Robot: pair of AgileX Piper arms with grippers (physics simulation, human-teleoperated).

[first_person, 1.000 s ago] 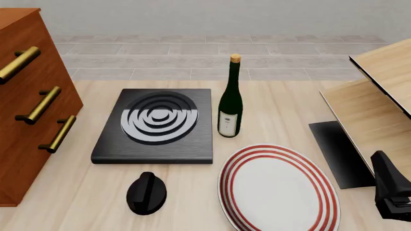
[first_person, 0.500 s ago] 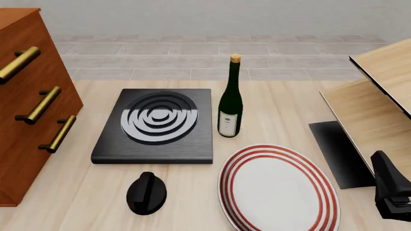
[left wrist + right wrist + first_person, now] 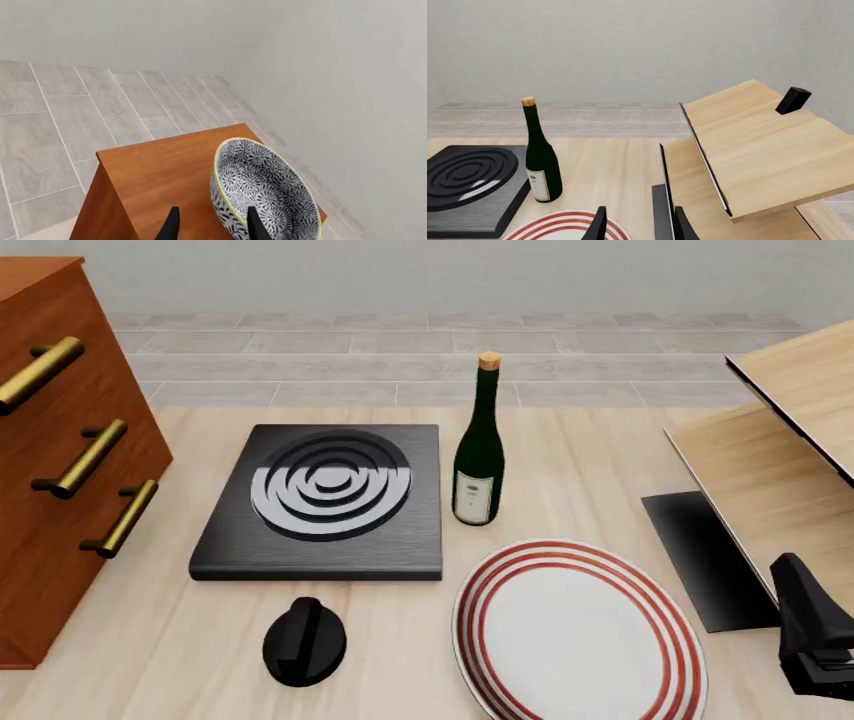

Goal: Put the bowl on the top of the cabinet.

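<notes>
The speckled bowl (image 3: 263, 192) with its pale rim rests on the reddish-brown cabinet's top (image 3: 167, 172); in this view it looks tilted. My left gripper (image 3: 212, 226) is open, one finger outside the bowl's wall and the other (image 3: 255, 225) over its inside, straddling the near rim. In the front view the cabinet (image 3: 67, 470) stands at the far left with its brass handles; its top, the bowl and the left gripper are out of frame there. My right gripper (image 3: 639, 226) is open and holds nothing, low near the table's right side; its dark body (image 3: 811, 635) shows at the lower right.
A black burner slab (image 3: 320, 502) lies mid-table with a wine bottle (image 3: 479, 455) beside it. A red-ringed white plate (image 3: 578, 632) and a black knob-like object (image 3: 304, 640) sit nearer. A pale wood structure (image 3: 787, 440) over a dark mat (image 3: 701, 555) fills the right.
</notes>
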